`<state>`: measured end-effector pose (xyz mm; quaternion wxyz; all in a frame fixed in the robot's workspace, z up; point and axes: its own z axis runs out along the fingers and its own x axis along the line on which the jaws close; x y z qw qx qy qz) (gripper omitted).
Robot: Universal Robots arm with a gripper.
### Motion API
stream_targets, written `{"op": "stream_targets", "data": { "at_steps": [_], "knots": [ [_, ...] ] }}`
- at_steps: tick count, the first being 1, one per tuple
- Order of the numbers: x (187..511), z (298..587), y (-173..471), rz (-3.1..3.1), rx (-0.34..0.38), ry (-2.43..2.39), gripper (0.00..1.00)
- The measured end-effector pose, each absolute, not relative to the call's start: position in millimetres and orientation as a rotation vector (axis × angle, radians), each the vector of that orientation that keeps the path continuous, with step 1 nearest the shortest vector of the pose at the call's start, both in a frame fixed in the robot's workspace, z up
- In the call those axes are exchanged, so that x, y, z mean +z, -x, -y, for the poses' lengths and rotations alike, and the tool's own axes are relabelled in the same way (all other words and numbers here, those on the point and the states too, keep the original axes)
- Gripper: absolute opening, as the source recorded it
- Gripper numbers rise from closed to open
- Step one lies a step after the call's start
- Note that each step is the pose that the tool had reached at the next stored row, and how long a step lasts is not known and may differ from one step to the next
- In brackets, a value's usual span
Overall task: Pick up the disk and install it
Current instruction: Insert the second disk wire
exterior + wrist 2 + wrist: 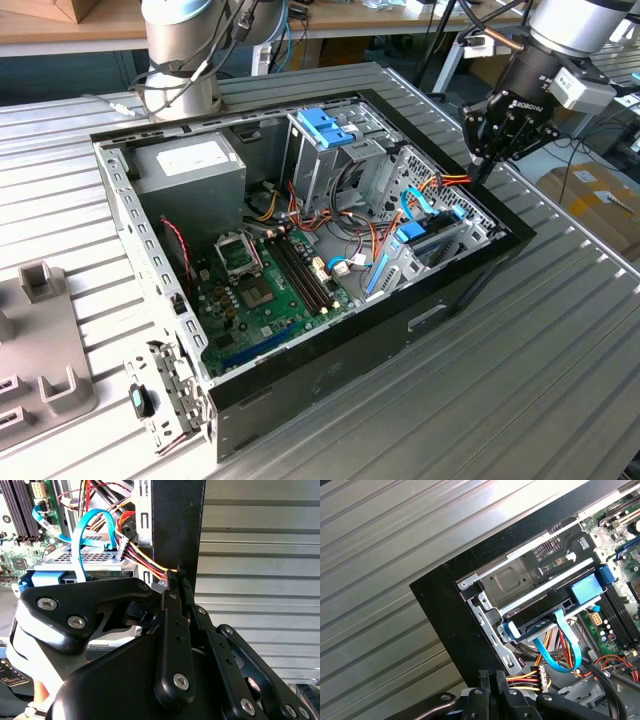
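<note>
The disk point(432, 238) sits in the drive bay at the corner of the open computer case point(330, 370), on the exterior view's right. Its light-blue carrier rails and grey body show in both wrist views, in the second point(82, 559) and in the first point(540, 622). A thin blue cable point(567, 645) loops up to it. My gripper point(478, 165) hangs just above the case's edge beside that bay, fingers pressed together with wires between them. The fingertips point(178, 576) pinch a bundle of red, yellow and black wires point(142, 560). The gripper point(492, 677) is apart from the disk.
Inside the case are the motherboard point(265, 285), a power supply point(190, 165) and a metal cage with a blue latch point(325, 125). The arm's base point(180, 60) stands behind the case. A grey fixture point(40, 330) lies on the ribbed table at the exterior view's left.
</note>
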<state>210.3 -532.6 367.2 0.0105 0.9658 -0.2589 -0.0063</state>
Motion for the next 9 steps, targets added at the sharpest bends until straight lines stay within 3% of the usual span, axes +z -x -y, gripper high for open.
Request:
{"op": "stream_targets", "data": {
  "at_steps": [2,9],
  "knots": [
    [367.2,532.6,-210.3,0.808,-0.02,-3.014,0.24],
    [367.2,527.7,-210.3,0.808,-0.02,-3.014,0.24]
  ]
}}
